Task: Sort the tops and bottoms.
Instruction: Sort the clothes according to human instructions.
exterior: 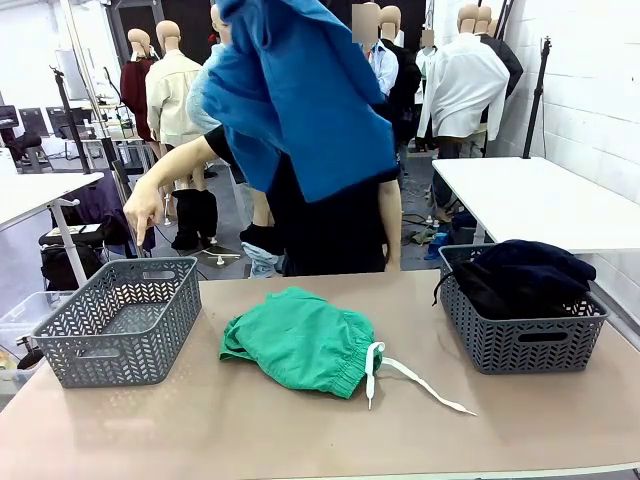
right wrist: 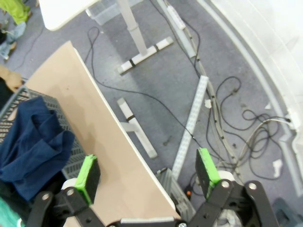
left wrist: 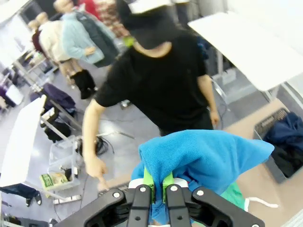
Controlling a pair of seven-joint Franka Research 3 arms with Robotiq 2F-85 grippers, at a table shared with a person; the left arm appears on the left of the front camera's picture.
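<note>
The green shorts lie in a rumpled heap at the middle of the tan surface, between the two grey baskets. Their waistband is gathered at the right end, and the long white drawstring trails from it to the right and toward the near edge.

The right basket holds the two dark bottoms, piled above its rim — the navy one on top at the far side, the black one below and to the left, with a bit of it hanging over the left wall. In the right wrist view the navy one shows as soft folds inside the basket wall.

The left basket stands near the left edge of the surface.

The left hand is pinched tight on a blue top; its green pads meet on a fold of the cloth, which drapes down around the fingers. In the front view that blue top hangs high over the far side of the surface, in front of the person in black.

The person's hand points down at the far rim of the left basket.

The right hand stands wide apart and holds nothing — it is over the right edge of the surface, with floor and cables beyond.
</note>
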